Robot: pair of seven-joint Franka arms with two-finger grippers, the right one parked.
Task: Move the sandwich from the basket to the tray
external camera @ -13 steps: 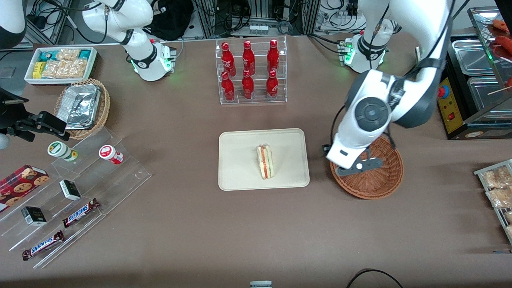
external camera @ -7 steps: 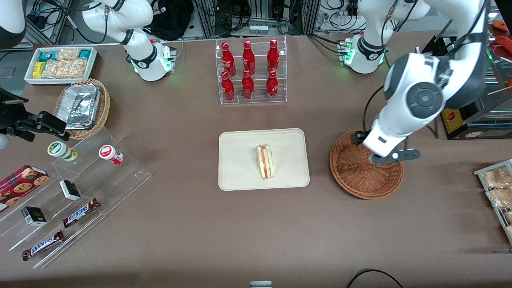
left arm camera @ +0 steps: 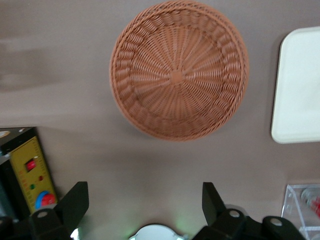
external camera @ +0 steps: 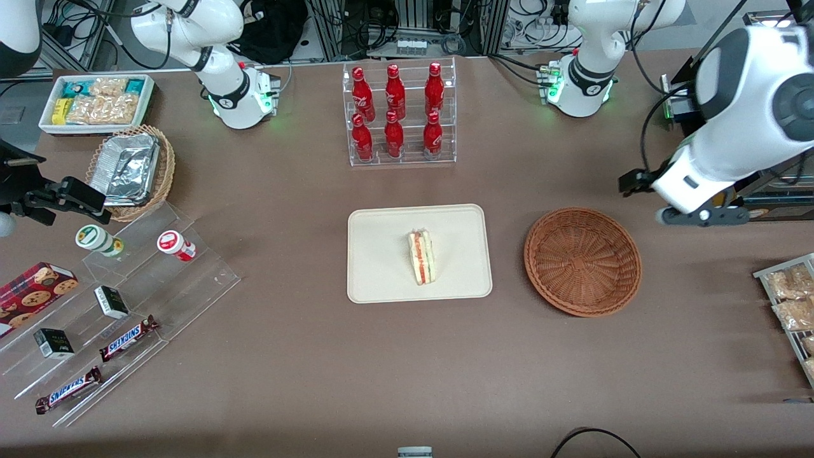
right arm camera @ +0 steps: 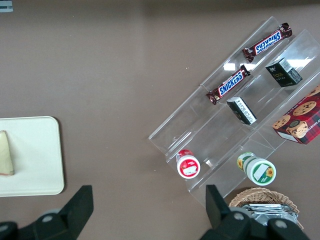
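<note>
The sandwich point(external camera: 421, 257) lies on the cream tray point(external camera: 381, 280) in the middle of the table; it also shows in the right wrist view point(right arm camera: 6, 153) on the tray point(right arm camera: 40, 165). The reddish-brown basket point(external camera: 582, 261) stands empty beside the tray, toward the working arm's end; the left wrist view shows it empty point(left arm camera: 179, 70) with a tray corner point(left arm camera: 300, 90). My left gripper point(external camera: 699, 215) hangs high above the table, farther from the front camera than the basket and farther toward the working arm's end. Its fingers point(left arm camera: 75, 200) are spread wide, with nothing between them.
A clear rack of red bottles point(external camera: 397, 114) stands farther from the front camera than the tray. A black and yellow appliance point(external camera: 731, 165) sits by my gripper. Snack trays point(external camera: 792, 305), stepped acrylic shelves point(external camera: 121, 299), a foil-tray basket point(external camera: 130, 168) and a white bin point(external camera: 95, 102) line the table's ends.
My left arm has risen and swung away from above the basket toward the working arm's end of the table. The sandwich, tray and basket have not moved.
</note>
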